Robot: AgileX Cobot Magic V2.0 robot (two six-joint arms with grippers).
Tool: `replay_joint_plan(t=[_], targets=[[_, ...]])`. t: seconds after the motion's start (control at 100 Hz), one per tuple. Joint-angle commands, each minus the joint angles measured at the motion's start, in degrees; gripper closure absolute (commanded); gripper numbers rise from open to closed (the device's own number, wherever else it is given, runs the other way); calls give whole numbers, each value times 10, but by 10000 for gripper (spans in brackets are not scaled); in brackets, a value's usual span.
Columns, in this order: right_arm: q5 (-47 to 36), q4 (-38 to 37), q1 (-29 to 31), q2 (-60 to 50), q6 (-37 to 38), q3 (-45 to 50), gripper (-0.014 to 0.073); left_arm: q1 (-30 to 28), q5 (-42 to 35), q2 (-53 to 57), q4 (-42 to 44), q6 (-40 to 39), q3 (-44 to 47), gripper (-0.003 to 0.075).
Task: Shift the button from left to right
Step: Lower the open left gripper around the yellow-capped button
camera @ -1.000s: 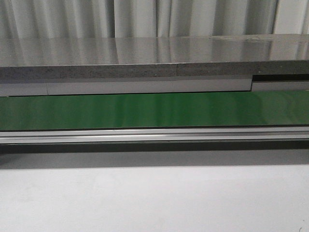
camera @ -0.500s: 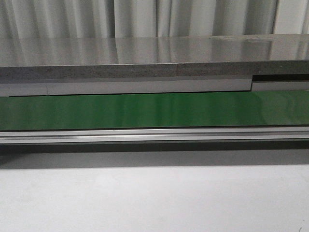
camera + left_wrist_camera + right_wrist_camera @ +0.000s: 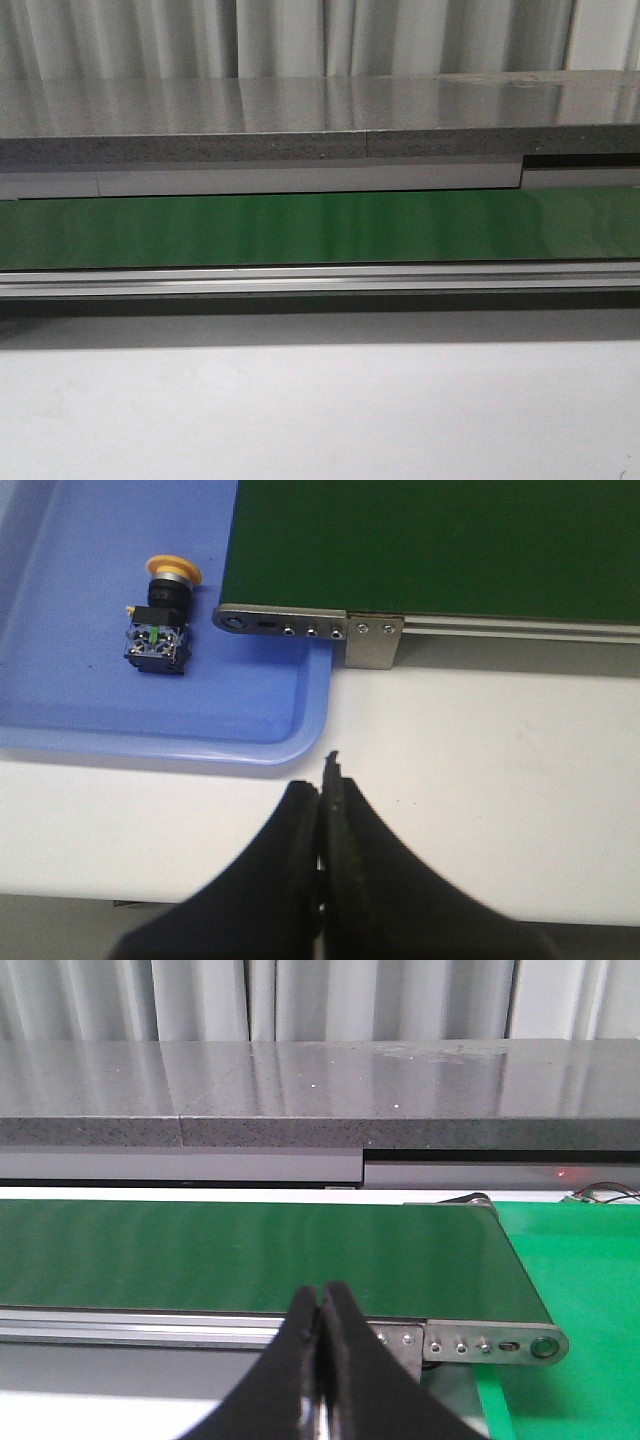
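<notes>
Nothing is picked up yet; the reach comes first. The belt (image 3: 430,545) runs rightward, its end bracket (image 3: 310,628) just beside the blue tray (image 3: 70,710) where the button (image 3: 160,630) lies on its side. The left gripper (image 3: 322,790) hovers pinched together over the table (image 3: 480,770); it must spread, then cross the tray's rim. The right gripper (image 3: 320,1310) is likewise closed, empty.

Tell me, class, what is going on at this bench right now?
Nothing is being handled yet. The button lies on its side in a blue tray, beside the end of a green conveyor belt. The left gripper is shut and empty, over the white table just outside the tray's corner. The right gripper is also shut and empty, near the belt's other end, where a green mat lies. The front view shows only the belt.
</notes>
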State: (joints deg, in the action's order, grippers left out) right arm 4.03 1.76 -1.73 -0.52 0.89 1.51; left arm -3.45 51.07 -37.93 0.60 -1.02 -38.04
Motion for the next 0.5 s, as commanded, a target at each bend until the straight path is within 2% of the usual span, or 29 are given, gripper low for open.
replay_joint_plan(t=[0.0,0.13,0.2,0.23,0.3,0.35,0.4,0.45,0.49], targets=[[-48,-6,0,-10,-1,-10,662,3,-29,-5,0,-7,-21,739],[-48,-6,0,-10,-1,-10,662,3,-38,-5,0,-7,-21,734],[-48,-6,0,-10,-1,-10,662,3,-38,-5,0,-7,-21,674],[-48,-6,0,-10,-1,-10,662,3,-38,-5,0,-7,-21,629],[-48,-6,0,-10,-1,-10,662,3,-39,-5,7,-7,-21,467],[-48,-6,0,-10,-1,-10,662,3,-40,-5,17,-7,-21,312],[-48,-6,0,-10,-1,-10,662,3,-41,-5,17,-7,-21,192],[-48,-6,0,-10,-1,-10,662,3,-41,-5,17,-7,-21,108],[-48,-6,0,-10,-1,-10,662,3,-41,-5,15,-7,-21,69]])
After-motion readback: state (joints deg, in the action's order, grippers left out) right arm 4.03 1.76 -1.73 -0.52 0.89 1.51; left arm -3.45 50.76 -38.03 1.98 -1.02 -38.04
